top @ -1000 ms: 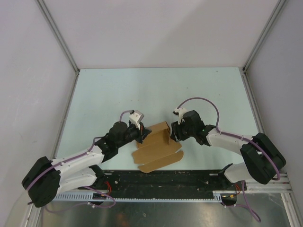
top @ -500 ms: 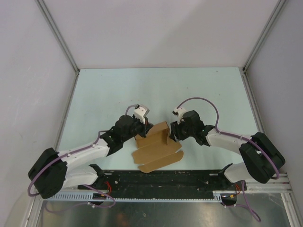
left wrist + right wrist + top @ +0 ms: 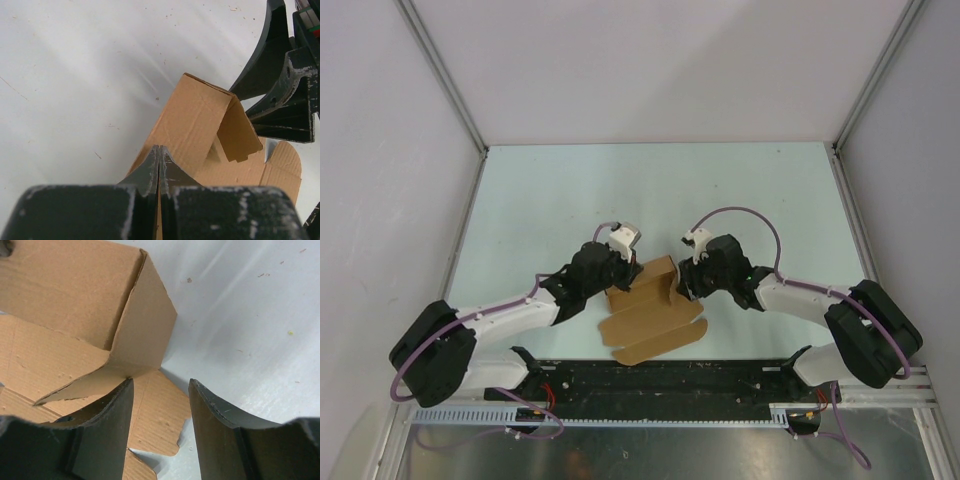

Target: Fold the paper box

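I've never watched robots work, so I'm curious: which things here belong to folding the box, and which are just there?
Belong to the job: paper box, left gripper, right gripper.
Just there: table, white walls, purple cable, black rail.

The paper box [image 3: 650,312] lies on the table [image 3: 570,200] close to the middle of its near edge, its far part standing up, between the left gripper [image 3: 621,270] at its far left corner and the right gripper [image 3: 687,286] just beside its right side.
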Tool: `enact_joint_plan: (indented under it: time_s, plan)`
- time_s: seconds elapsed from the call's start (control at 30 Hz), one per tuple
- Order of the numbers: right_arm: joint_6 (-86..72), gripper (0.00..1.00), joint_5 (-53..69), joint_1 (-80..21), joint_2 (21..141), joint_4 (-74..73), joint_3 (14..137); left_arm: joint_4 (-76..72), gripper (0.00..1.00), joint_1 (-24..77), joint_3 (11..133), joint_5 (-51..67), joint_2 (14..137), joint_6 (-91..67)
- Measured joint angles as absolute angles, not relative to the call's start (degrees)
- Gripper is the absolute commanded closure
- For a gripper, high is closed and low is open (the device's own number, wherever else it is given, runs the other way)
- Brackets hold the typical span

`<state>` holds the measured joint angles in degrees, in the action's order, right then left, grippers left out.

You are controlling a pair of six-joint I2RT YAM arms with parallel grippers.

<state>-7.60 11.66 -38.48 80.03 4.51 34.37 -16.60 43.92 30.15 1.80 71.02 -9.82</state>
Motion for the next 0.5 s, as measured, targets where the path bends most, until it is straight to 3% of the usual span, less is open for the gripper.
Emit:
enact_joint_plan:
  time_s: [0.5]
  plan:
    - [-3.9,0.46,14.5,-38.8,80.0,10.7,31.6,-16.8,1.0,43.9,30.2,1.8,71.3,-9.8]
